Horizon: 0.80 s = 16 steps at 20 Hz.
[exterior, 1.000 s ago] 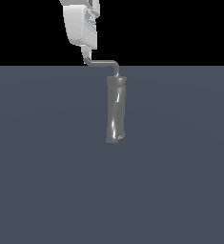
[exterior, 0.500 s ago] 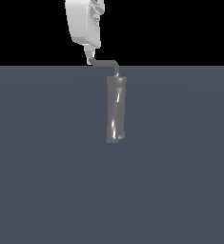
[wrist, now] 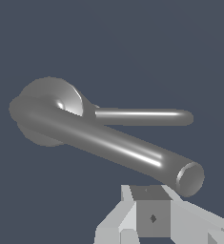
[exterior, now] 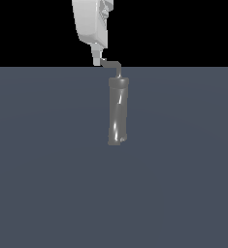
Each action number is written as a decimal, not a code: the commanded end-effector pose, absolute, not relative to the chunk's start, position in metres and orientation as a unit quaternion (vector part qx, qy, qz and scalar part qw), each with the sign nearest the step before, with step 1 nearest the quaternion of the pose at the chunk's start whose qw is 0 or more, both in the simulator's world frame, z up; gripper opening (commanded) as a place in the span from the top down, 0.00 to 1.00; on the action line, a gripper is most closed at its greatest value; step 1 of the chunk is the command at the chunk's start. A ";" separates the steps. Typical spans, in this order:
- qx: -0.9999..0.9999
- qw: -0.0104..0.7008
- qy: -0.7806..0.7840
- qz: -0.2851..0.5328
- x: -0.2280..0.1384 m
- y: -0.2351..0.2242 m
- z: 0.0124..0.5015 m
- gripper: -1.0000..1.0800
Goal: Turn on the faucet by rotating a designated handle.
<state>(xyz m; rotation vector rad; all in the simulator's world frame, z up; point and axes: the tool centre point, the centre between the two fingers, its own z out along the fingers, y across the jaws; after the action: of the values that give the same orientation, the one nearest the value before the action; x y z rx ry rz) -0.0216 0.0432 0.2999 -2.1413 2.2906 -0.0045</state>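
Note:
The faucet (exterior: pixel 118 111) is a tall glossy dark-grey cylinder standing on the grey floor. Its thin bent handle (exterior: pixel 111 63) rises from the top collar and reaches toward the exterior view's left. My white gripper (exterior: pixel 97 61) hangs above, its narrow tip touching the handle's free end. The fingers look shut with nothing between them. In the wrist view the handle (wrist: pixel 113 147) runs large from the faucet's round top (wrist: pixel 46 95) to its capped end beside my gripper (wrist: pixel 151 209). A thinner-looking rod (wrist: pixel 142 116) sticks out from low on the faucet's body, below the round top.
A flat dark blue-grey floor (exterior: pixel 47 184) spreads all around the faucet. A black background lies above the horizon line.
My gripper has moved toward the exterior view's right, pressing on the handle's end. The handle looks shorter and has swung that way a little. The cylinder has not moved.

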 end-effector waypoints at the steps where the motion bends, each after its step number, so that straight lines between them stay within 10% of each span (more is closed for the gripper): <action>1: -0.679 0.000 0.734 0.000 -0.032 0.032 0.300 1.00; 16: -0.679 0.000 0.734 0.000 -0.042 -0.046 0.300 1.00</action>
<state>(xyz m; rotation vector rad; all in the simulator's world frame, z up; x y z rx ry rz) -0.0388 -0.0106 0.2999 -2.1838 2.2542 0.0032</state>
